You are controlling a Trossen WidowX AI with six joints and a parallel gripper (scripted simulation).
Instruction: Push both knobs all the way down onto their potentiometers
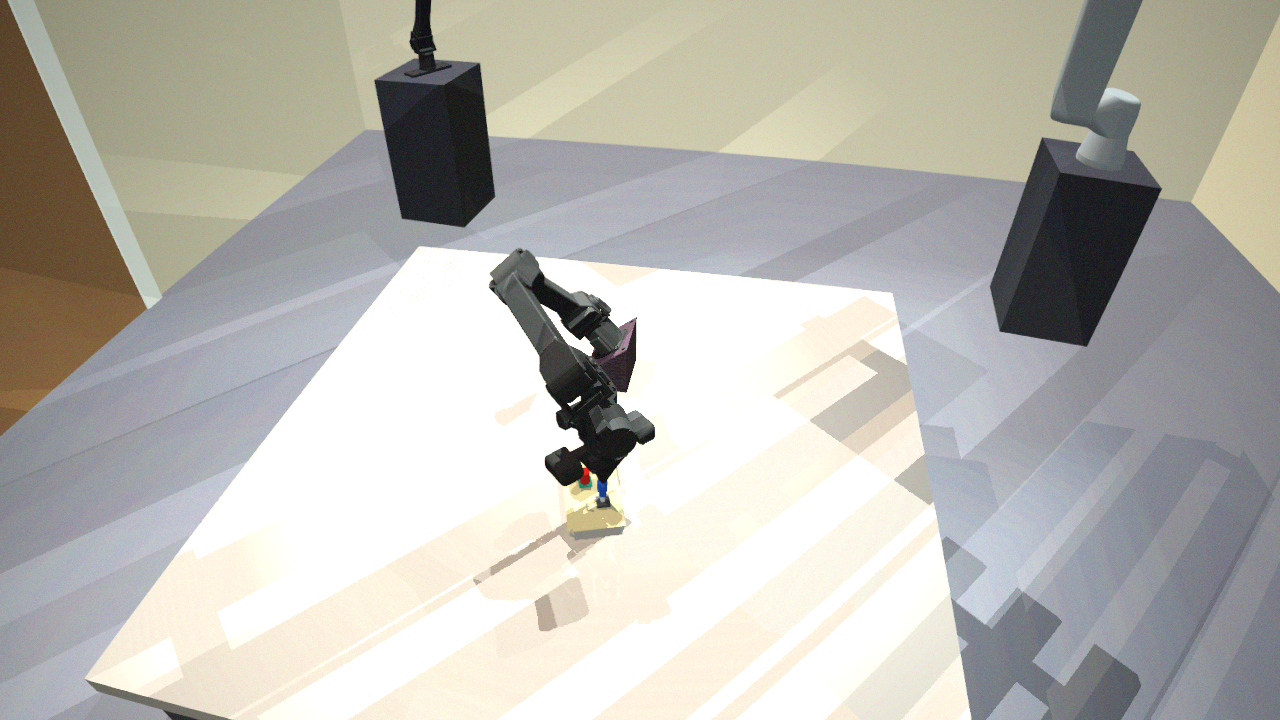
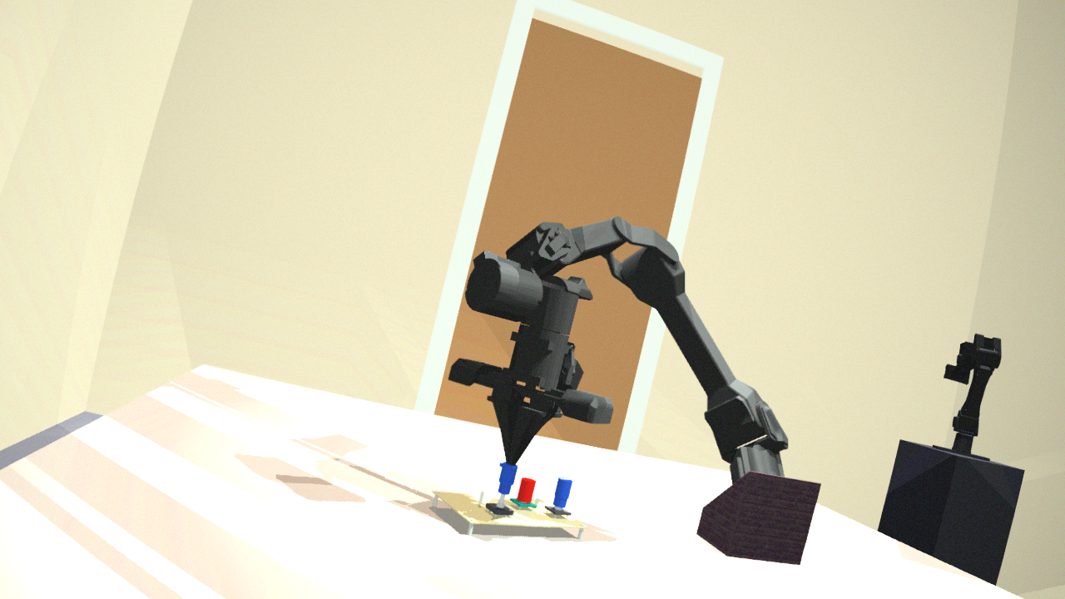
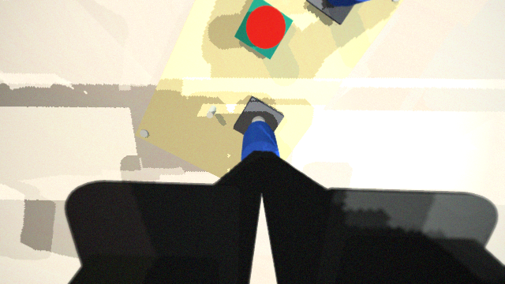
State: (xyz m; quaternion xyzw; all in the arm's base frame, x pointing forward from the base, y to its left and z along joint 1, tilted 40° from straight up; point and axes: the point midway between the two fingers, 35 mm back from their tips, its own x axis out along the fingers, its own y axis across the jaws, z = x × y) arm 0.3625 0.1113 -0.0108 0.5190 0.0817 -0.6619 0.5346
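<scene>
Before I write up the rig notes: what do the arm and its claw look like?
The arm is dark grey throughout, built of blocky, faceted links, rising from a dark purplish block base. The claw has two black fingers that taper together into a sharp point. No cables or markings show.
</scene>
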